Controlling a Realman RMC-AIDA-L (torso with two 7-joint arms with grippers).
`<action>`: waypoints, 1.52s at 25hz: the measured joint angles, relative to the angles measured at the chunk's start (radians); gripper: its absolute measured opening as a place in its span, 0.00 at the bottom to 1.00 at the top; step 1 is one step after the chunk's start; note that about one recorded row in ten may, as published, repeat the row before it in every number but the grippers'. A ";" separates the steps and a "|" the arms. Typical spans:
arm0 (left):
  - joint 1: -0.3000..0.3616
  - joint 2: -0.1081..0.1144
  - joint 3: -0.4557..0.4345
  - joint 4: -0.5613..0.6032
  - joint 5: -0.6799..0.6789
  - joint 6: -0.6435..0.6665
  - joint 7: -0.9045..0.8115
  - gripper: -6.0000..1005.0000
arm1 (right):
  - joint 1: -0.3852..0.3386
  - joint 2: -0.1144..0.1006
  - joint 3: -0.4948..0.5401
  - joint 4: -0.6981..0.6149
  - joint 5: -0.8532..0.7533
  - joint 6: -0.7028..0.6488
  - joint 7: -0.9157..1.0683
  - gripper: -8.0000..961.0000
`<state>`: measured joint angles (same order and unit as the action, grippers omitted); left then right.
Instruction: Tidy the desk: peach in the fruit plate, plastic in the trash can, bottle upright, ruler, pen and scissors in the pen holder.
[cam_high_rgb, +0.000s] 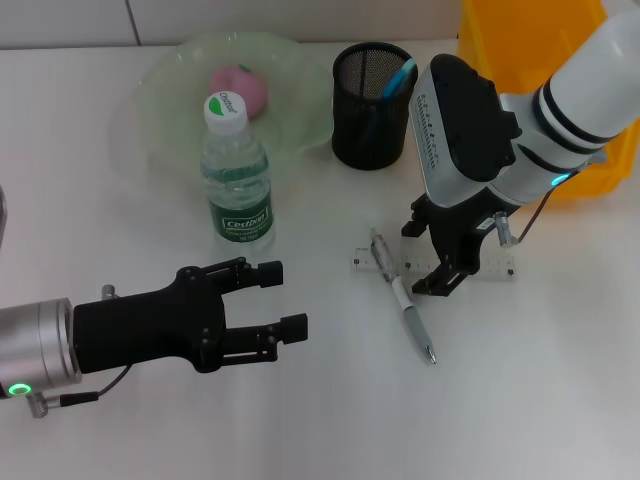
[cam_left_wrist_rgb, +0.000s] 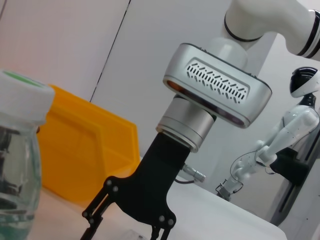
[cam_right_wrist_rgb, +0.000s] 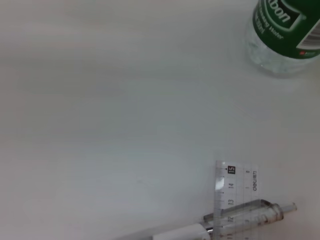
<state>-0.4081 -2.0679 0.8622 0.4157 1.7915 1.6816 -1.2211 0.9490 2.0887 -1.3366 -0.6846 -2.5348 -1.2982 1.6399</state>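
Observation:
A clear ruler (cam_high_rgb: 497, 268) lies flat on the white desk, and a white and clear pen (cam_high_rgb: 407, 303) lies across its left end. My right gripper (cam_high_rgb: 446, 279) is open, low over the ruler's middle; the left wrist view shows it (cam_left_wrist_rgb: 126, 231) spread. The right wrist view shows the ruler (cam_right_wrist_rgb: 235, 186), the pen (cam_right_wrist_rgb: 245, 214) and the bottle's base (cam_right_wrist_rgb: 285, 30). The water bottle (cam_high_rgb: 238, 175) stands upright. A pink peach (cam_high_rgb: 240, 88) lies in the green fruit plate (cam_high_rgb: 165, 85). The black mesh pen holder (cam_high_rgb: 372, 110) holds a blue item (cam_high_rgb: 401, 77). My left gripper (cam_high_rgb: 282, 298) is open and empty at the front left.
A yellow bin (cam_high_rgb: 535, 50) stands at the back right behind my right arm; it also shows in the left wrist view (cam_left_wrist_rgb: 85, 150). The bottle (cam_left_wrist_rgb: 17, 165) is close to the left wrist camera. No scissors show.

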 joint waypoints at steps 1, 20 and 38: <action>0.000 0.000 0.000 0.000 -0.002 -0.002 0.000 0.83 | 0.000 0.001 -0.002 0.004 0.001 0.005 0.001 0.79; -0.003 -0.001 0.000 -0.003 -0.012 -0.005 0.000 0.83 | -0.022 -0.006 -0.001 -0.032 0.035 -0.034 0.007 0.40; -0.002 0.000 0.001 -0.003 -0.016 0.006 0.015 0.83 | -0.258 -0.010 0.572 -0.303 0.610 -0.113 -0.011 0.42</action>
<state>-0.4103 -2.0676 0.8636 0.4126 1.7752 1.6874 -1.2063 0.6911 2.0783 -0.7650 -0.9880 -1.9247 -1.4112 1.6291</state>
